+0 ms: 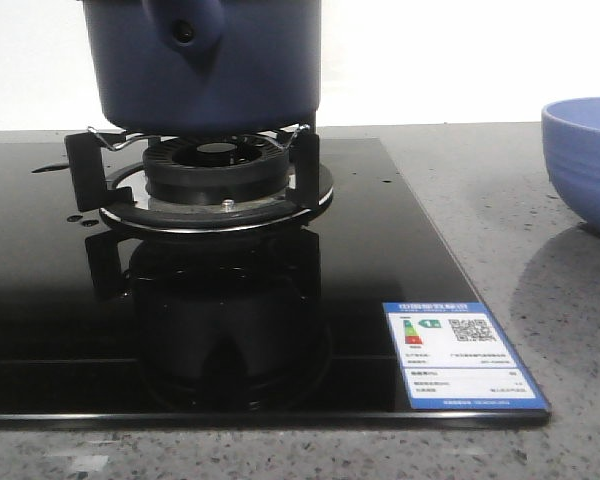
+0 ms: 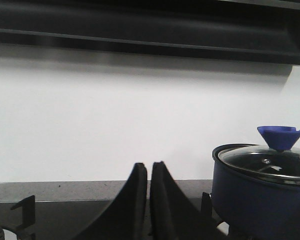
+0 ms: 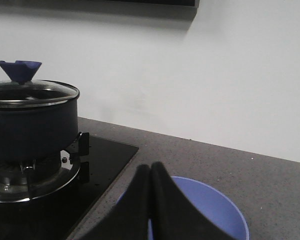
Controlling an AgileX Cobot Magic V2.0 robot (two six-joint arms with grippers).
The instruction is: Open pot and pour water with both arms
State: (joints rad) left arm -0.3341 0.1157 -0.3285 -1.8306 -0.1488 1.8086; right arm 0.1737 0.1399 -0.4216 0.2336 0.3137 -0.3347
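Hob (image 1: 40, 330): black glass, below both my arms.
Pot (image 1: 210, 70): sits on the burner stand (image 1: 215, 185), glass lid (image 2: 270, 162) on, between my two grippers.
Bowl (image 3: 210, 207): light blue, just under my right gripper.
Left gripper (image 2: 148, 172): fingers pressed together, holding nothing.
Right gripper (image 3: 150, 172): fingers pressed together, holding nothing.

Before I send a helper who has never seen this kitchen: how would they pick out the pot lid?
Find the black glass stove set in the grey counter. On its burner stands a dark blue pot; the lid is the clear glass disc with a metal rim closing it. Its blue funnel-shaped knob sets it apart from the open, lidless bowl nearby.
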